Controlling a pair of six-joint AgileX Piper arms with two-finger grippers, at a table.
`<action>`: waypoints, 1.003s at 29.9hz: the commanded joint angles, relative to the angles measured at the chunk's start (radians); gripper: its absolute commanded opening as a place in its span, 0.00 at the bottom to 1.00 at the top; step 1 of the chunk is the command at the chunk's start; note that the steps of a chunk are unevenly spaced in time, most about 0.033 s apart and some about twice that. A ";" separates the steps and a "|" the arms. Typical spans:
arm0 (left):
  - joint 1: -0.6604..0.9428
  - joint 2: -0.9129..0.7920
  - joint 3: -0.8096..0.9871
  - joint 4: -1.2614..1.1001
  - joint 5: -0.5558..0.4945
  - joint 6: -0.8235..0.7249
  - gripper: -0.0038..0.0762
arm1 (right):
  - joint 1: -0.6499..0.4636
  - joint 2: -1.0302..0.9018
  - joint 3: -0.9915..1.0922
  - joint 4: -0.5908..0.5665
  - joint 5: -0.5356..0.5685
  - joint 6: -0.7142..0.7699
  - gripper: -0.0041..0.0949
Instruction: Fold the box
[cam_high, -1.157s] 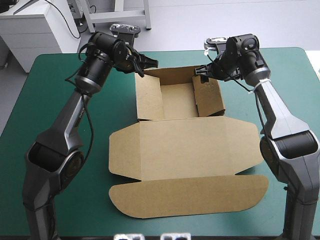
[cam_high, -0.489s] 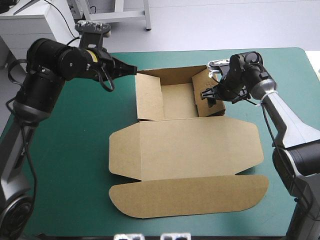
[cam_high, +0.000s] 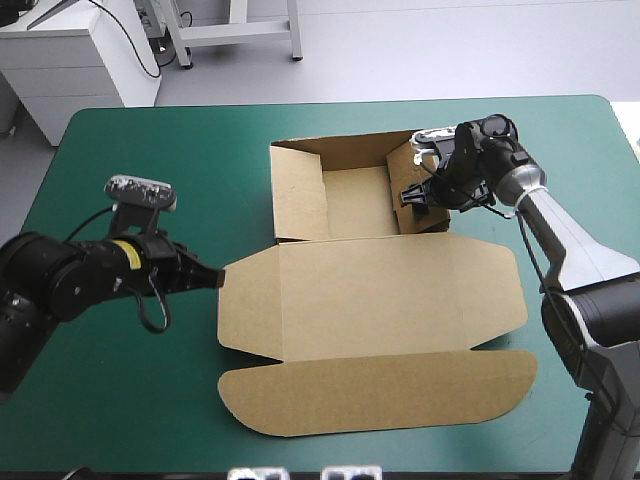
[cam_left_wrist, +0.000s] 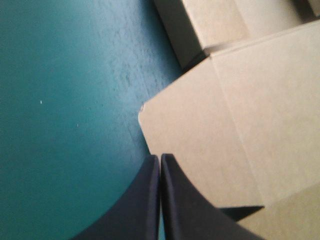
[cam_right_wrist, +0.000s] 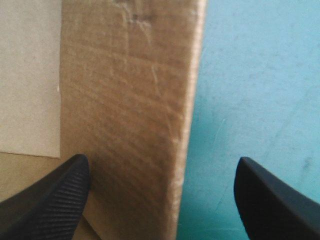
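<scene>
While the teal-green counter (cam_high: 130, 400) fills most of the high view, the brown box (cam_high: 370, 300) lies at its centre: an open tray toward the top, the lid flat below it. At centre left, the left claw (cam_high: 212, 279) is pressed shut, tips at the lid's left flap edge. Upper right, the right claw (cam_high: 417, 195) stands wide astride the tray's right wall.

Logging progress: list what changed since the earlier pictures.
The left gripper swung from the far left corner of the box back to the lid's left flap, fingers shut. The right gripper shifted slightly along the right wall, open. The box stayed put.
</scene>
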 joint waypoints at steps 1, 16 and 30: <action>-0.003 -0.105 0.115 -0.009 -0.078 0.006 0.04 | -0.003 -0.018 -0.021 -0.001 -0.009 -0.014 0.77; -0.003 -0.500 0.551 0.000 -0.333 0.007 0.04 | -0.003 0.017 -0.081 0.058 0.038 -0.085 0.10; -0.003 -0.699 0.688 0.000 -0.415 0.010 0.04 | -0.154 0.005 -0.471 -0.011 0.154 -0.121 0.02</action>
